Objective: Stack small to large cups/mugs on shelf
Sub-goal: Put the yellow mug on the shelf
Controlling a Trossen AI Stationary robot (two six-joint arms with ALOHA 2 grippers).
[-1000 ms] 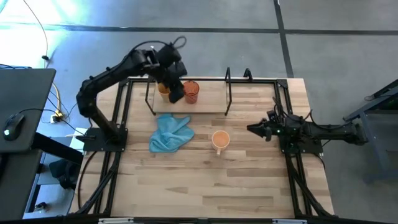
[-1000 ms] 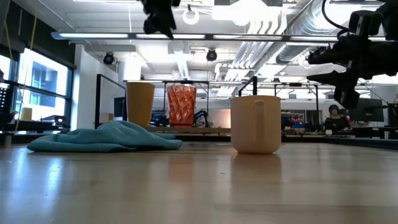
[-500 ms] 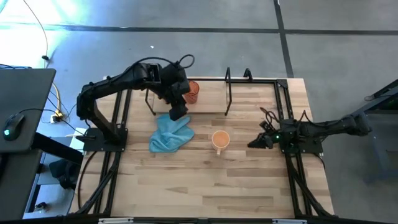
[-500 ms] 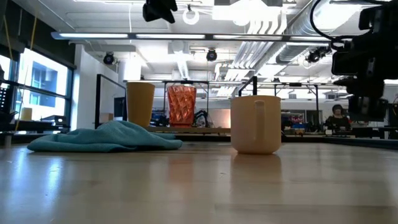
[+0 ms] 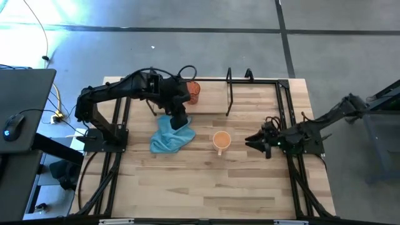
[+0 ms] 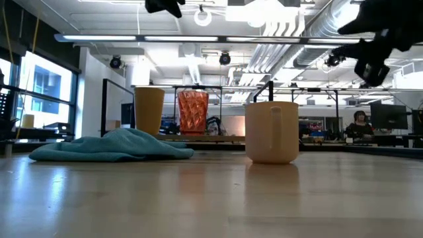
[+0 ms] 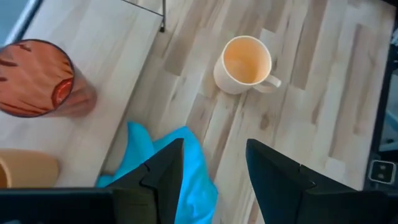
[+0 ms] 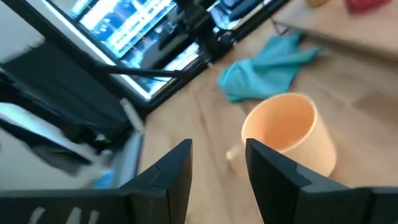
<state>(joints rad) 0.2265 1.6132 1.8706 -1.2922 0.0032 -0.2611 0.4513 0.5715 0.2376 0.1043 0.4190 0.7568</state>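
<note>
The light orange mug [image 5: 221, 140] stands upright on its base on the table, its pale handle toward the near edge. The red ribbed cup [image 5: 193, 92] and the mustard-yellow cup [image 6: 149, 111] stand on the base board of the black wire shelf [image 5: 229, 94]. In the high view my left arm hides the yellow cup. My left gripper [image 5: 181, 122] hovers open above the blue cloth [image 5: 170, 136], and its wrist view shows the mug [image 7: 247, 62] ahead. My right gripper [image 5: 250, 142] is open just right of the mug [image 8: 289, 137], apart from it.
The crumpled light blue cloth [image 6: 112, 147] lies left of the mug, in front of the shelf. Black arm-mount frames [image 5: 122, 112] run along both table sides. Bare wood spreads toward the near edge [image 5: 206, 187]. A person [image 6: 359, 124] sits in the room beyond.
My left gripper has drawn back from above the cups on the shelf toward the near edge and now hangs over the cloth. My right gripper has moved toward the near edge and a little toward the mug, as its arm folded back. No cup has moved.
</note>
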